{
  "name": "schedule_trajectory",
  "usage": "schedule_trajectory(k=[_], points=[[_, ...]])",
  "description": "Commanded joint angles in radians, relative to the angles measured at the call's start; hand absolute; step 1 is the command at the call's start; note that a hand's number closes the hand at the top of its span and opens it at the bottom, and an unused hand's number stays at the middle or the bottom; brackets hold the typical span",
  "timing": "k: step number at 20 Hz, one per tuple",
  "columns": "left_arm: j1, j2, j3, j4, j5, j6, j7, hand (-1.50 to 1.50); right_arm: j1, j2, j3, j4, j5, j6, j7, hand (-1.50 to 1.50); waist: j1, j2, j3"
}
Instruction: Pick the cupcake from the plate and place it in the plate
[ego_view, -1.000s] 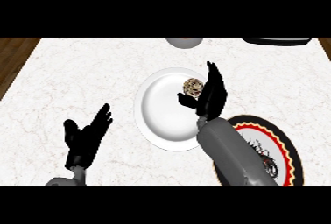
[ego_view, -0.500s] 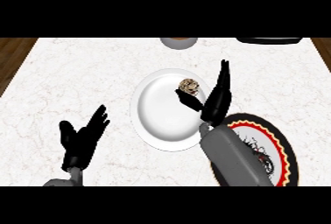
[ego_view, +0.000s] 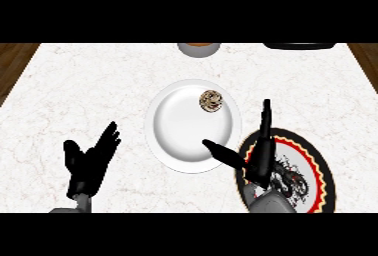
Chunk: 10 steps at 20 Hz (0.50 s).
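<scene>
The cupcake (ego_view: 212, 101), brown with a speckled top, sits near the far right rim of the white plate (ego_view: 177, 130) in the middle of the counter. A second plate (ego_view: 314, 165), black with a red and yellow rim, lies to the right of the white one. My right hand (ego_view: 256, 155) is open above the gap between the two plates, fingers straight and pointing away, thumb reaching over the white plate's near right edge. It is nearer to me than the cupcake and does not touch it. My left hand (ego_view: 90, 161) rests open at the lower left.
A small round bowl (ego_view: 198, 48) stands at the counter's far edge, and a dark object (ego_view: 301, 46) lies at the far right. The counter's wooden border (ego_view: 13, 65) shows at the left edge.
My right hand has drawn back toward me and to the right, away from the cupcake, which now shows uncovered. The view has shifted slightly. The left hand has barely moved.
</scene>
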Motion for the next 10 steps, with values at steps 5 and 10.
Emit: schedule_trajectory(k=[5, 10], points=[[0.021, -0.047, -0.031, -0.015, -0.038, 0.038, 0.028, 0.0, 0.33, -0.063, 0.133, -0.154, -0.004, 0.057, -0.147, -1.5, -0.004, 0.001, -0.003], [0.014, -0.016, 0.009, 0.032, -0.029, -0.016, -0.012, 0.0, 0.425, -0.141, 0.149, -0.255, 0.056, 0.077, -0.121, -1.5, -0.002, 0.002, -0.003]])
